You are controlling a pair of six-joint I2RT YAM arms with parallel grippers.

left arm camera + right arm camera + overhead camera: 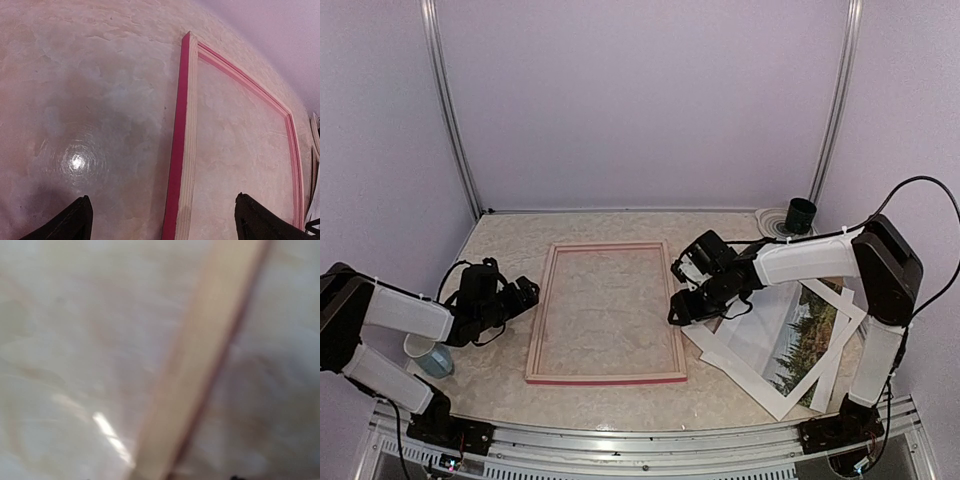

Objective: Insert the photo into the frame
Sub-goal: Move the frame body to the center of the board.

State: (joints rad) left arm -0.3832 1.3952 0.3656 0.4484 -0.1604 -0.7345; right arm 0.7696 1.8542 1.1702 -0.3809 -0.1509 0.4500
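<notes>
Empty frame (606, 378) lies flat; photo (805, 340) lies to its right.

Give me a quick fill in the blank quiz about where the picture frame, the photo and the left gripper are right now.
The landscape photo with dark trees lies to the ____ of the thin pink-edged wooden picture frame, seen from above. The left gripper has its jaws ____. Inside the frame only the bare marbled ____ shows.
Missing words: right, open, table.
</notes>
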